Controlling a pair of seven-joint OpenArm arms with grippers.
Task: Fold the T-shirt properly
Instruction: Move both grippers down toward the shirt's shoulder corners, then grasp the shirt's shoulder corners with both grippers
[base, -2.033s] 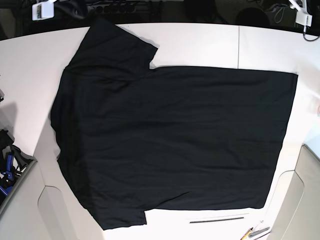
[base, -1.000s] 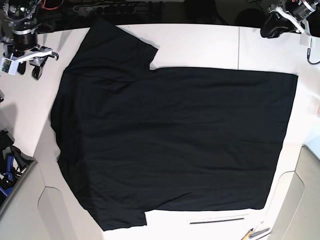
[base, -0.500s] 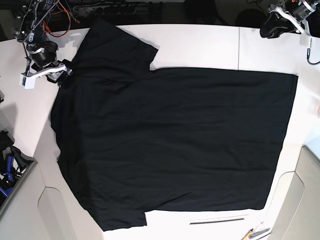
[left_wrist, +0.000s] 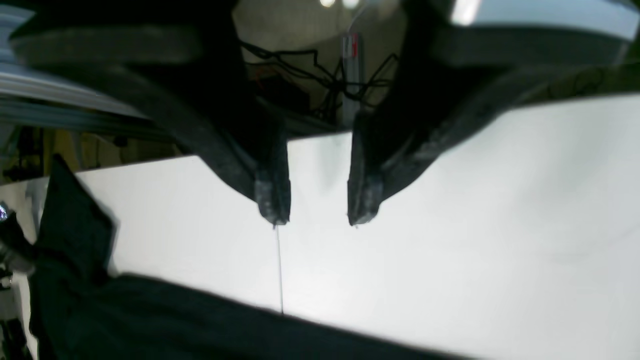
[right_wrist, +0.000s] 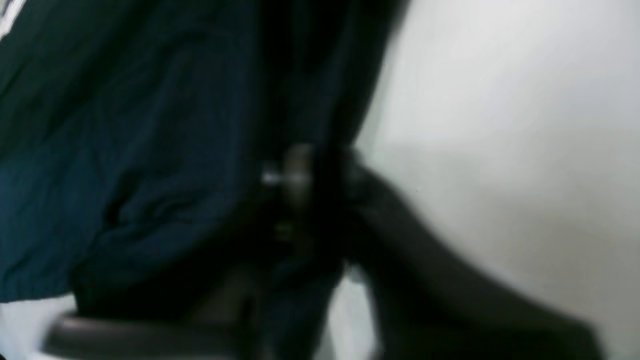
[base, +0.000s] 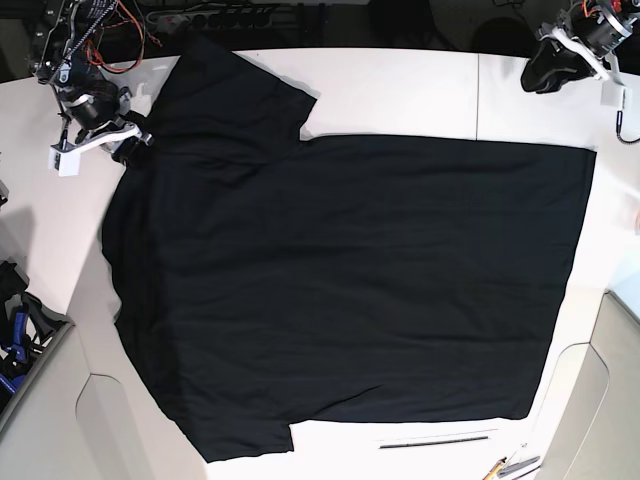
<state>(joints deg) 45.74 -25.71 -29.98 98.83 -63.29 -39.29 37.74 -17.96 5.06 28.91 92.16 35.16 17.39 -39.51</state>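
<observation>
The black T-shirt (base: 350, 280) lies spread flat on the white table (base: 400, 90), collar end at the left and hem at the right. My right gripper (base: 131, 147) sits at the shirt's upper-left shoulder edge. In the blurred right wrist view its dark fingers (right_wrist: 380, 210) are closing over the cloth (right_wrist: 125, 150). My left gripper (base: 546, 72) hovers over bare table at the back right, apart from the shirt. In the left wrist view it (left_wrist: 315, 220) stands open with nothing between its fingertips, and the shirt (left_wrist: 150, 320) lies below it.
A table seam (base: 478, 95) runs back from the shirt's top edge. Pens and small tools (base: 515, 463) and a dark strip (base: 440, 438) lie near the front edge. Blue-handled items (base: 15, 335) sit off the left side. Cables (base: 110, 15) crowd the back left.
My right arm came in from the back left onto the shirt's shoulder edge, and its gripper is closing there. The left gripper has shifted only slightly at the back right.
</observation>
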